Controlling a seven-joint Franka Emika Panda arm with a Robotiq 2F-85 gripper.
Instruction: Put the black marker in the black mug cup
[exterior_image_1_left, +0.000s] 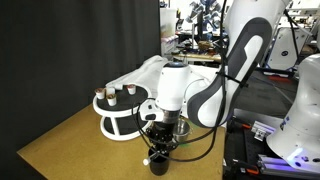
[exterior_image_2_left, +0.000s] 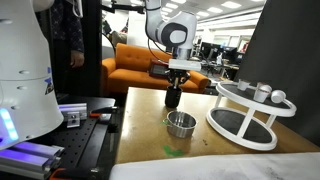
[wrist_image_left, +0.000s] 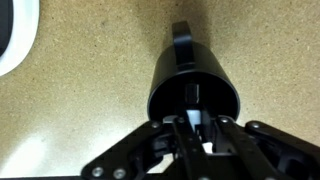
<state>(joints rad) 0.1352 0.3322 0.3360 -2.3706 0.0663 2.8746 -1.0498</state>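
Observation:
The black mug cup (wrist_image_left: 178, 62) stands on the wooden table directly below my gripper (wrist_image_left: 197, 128), handle pointing away in the wrist view. It also shows in both exterior views (exterior_image_1_left: 158, 163) (exterior_image_2_left: 172, 99). My gripper (exterior_image_1_left: 160, 140) (exterior_image_2_left: 174, 82) hangs straight down just above the mug's rim. It is shut on the black marker (wrist_image_left: 195, 108), which points down into the mug's mouth. The marker's white section shows between the fingers and its dark end is inside the mug. The marker is small but can be made out in the first exterior view.
A shiny metal cup (exterior_image_2_left: 181, 124) stands on the table close beside the mug. A white two-tier round rack (exterior_image_2_left: 245, 112) (exterior_image_1_left: 125, 110) with small items on top stands further along the table. The table edge (exterior_image_2_left: 125, 120) borders a robot base and equipment.

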